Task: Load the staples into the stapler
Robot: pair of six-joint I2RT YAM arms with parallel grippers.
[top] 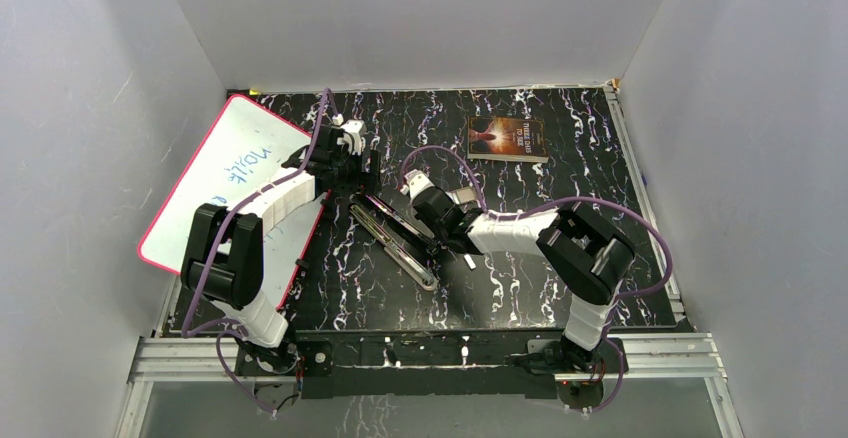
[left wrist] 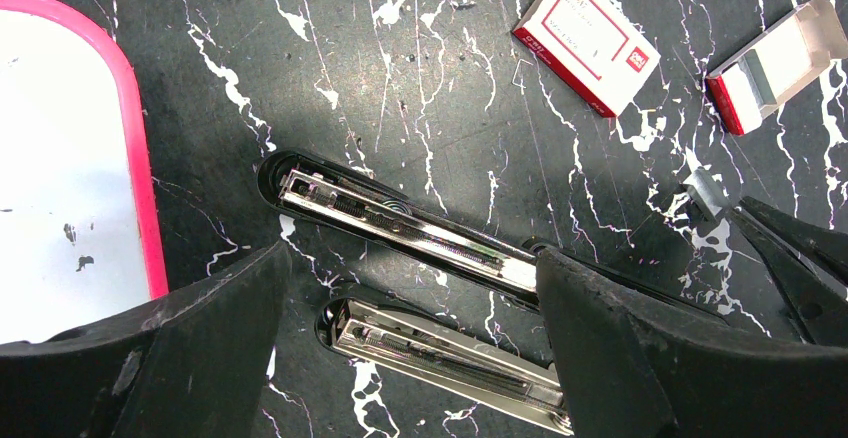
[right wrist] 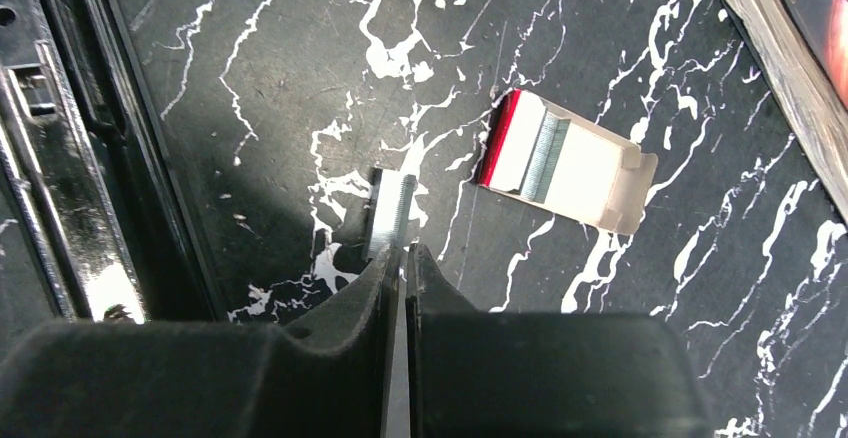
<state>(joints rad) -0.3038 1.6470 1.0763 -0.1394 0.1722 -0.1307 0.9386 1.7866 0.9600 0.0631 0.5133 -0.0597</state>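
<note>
The stapler [top: 398,241] lies opened flat on the black marbled table, its two silvery channels [left wrist: 400,220] facing up. My left gripper [left wrist: 410,358] stands open over its far end. A short silvery strip of staples [right wrist: 392,210] sits just right of the stapler. My right gripper [right wrist: 403,254] is shut, its tips at the strip's near end. The left wrist view shows the same strip [left wrist: 708,196] at the tip of the right gripper's fingers [left wrist: 790,248]. More staples lie in an open box [right wrist: 565,163].
A closed red-and-white staple box [left wrist: 590,38] and the open box [left wrist: 775,68] lie beyond the stapler. A book [top: 507,139] rests at the back right. A pink-rimmed whiteboard [top: 230,173] lies at the left, partly under the left arm.
</note>
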